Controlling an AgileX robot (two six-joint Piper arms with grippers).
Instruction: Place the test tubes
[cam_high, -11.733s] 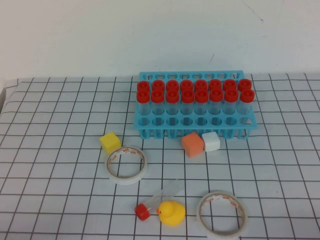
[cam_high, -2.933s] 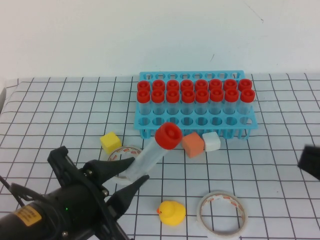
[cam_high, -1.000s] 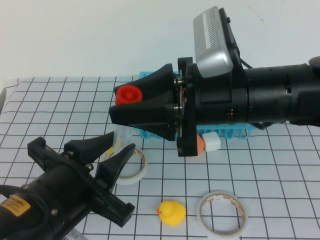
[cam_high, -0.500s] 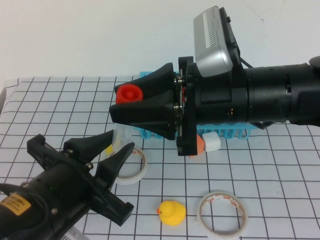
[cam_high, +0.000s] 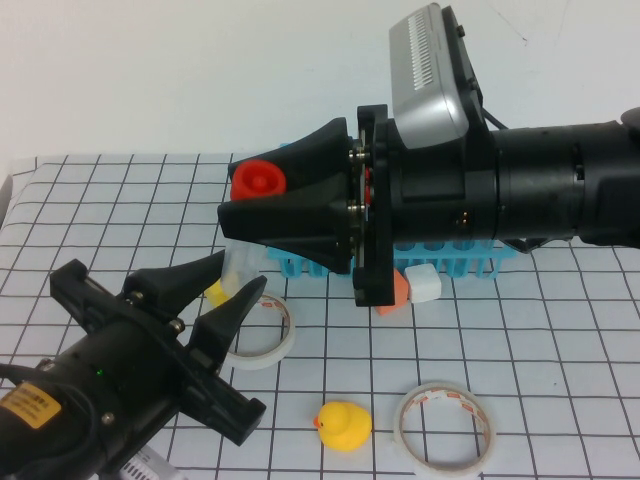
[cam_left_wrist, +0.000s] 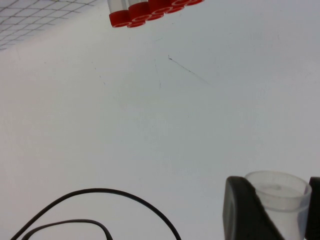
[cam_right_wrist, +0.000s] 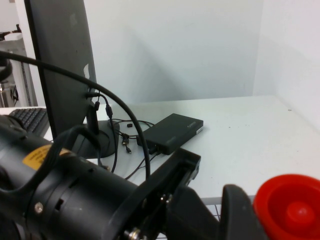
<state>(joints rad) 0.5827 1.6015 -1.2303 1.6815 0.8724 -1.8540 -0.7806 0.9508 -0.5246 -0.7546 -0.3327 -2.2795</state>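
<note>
White wall backed a grid-marked tabletop (cam_high: 560, 330) when I checked the feeds. At the far side I noted a blue rack (cam_high: 470, 262) of red-capped tubes, largely hidden behind the right arm.

Item under task: one test tube (cam_high: 257, 181), raised off the tabletop in front of the rack and tilted, red cap uppermost. It spanned the two grippers.

Right gripper (cam_high: 240, 192): reached in from the right, above the rack's front-left corner. Its fingers (cam_high: 300, 225) were clamped on the cap end, one above and one below. The right wrist view showed the cap (cam_right_wrist: 290, 210) just beside one finger.

Left gripper (cam_high: 243, 277): low at the near left, angled up toward the tube. Its fingers (cam_high: 200, 275) were closed on the clear lower end. The left wrist view confirmed this, with the tube's base (cam_left_wrist: 277, 192) seated between both fingers.

Other items logged on the tabletop:
- a yellow duck (cam_high: 345, 425) at the near edge
- one tape roll (cam_high: 445, 428) just beside the duck
- a second tape roll (cam_high: 265, 335) under the left fingers
- a white cube (cam_high: 422, 283) and an orange cube (cam_high: 392, 292) touching, in front of the rack
- a yellow cube (cam_high: 214, 293), partly hidden
</note>
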